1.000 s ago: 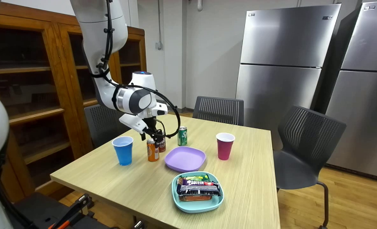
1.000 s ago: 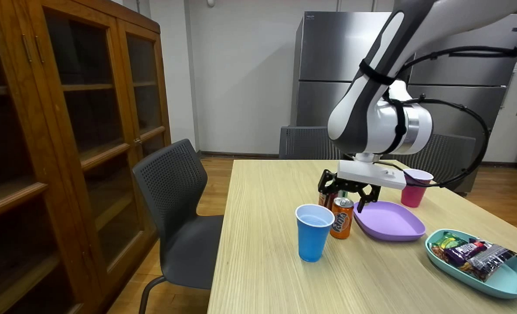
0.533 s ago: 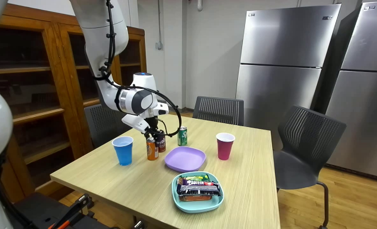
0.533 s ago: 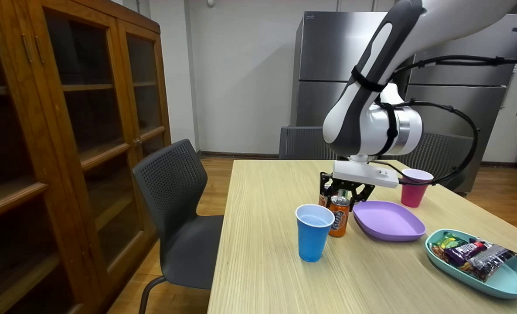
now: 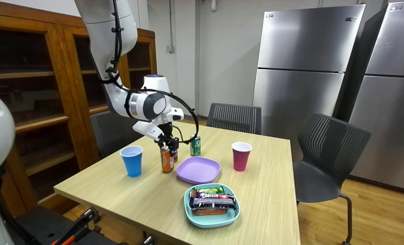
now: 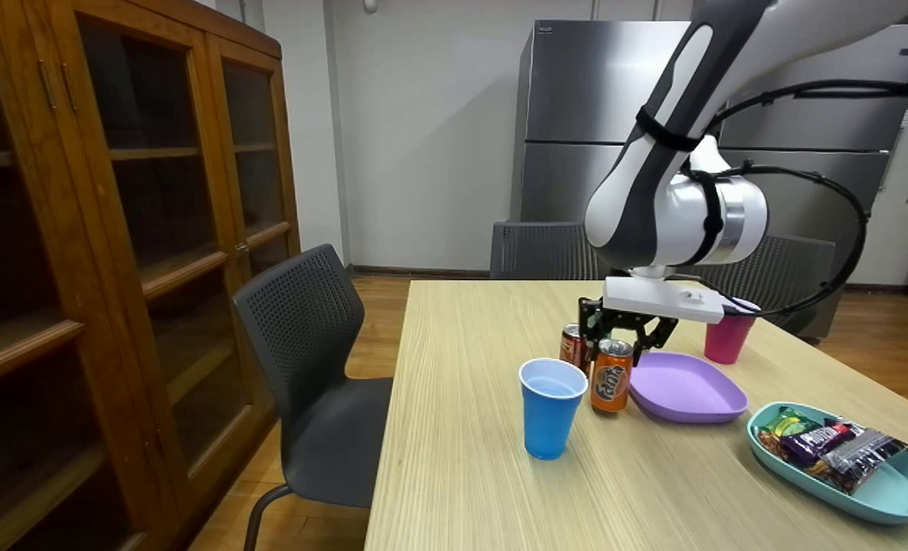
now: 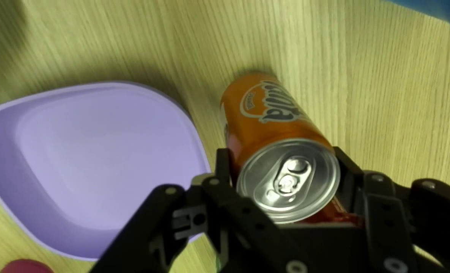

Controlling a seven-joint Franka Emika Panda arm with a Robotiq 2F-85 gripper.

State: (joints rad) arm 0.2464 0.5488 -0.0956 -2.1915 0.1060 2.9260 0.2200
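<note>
Orange Fanta can (image 7: 266,110) pinched in the gripper (image 7: 281,161)

It's squeezed on both sides near the top, pretty much upright: long axis close to vertical with a slight lean, pull-tab end up. The base is still touching the worktop (image 5: 263,194). Purple plate (image 7: 111,151) right beside it, dark red can (image 6: 572,347) just behind, then blue cup (image 6: 549,417) and green can (image 5: 195,147), pink cup (image 5: 241,159) farther out.

left cup (image 5: 132,163): left of Fanta can (image 5: 167,161) | far plate (image 5: 198,169): between Fanta can and right cup (image 5: 241,157) | snack packs (image 5: 213,201): in near plate (image 5: 211,222)
</note>
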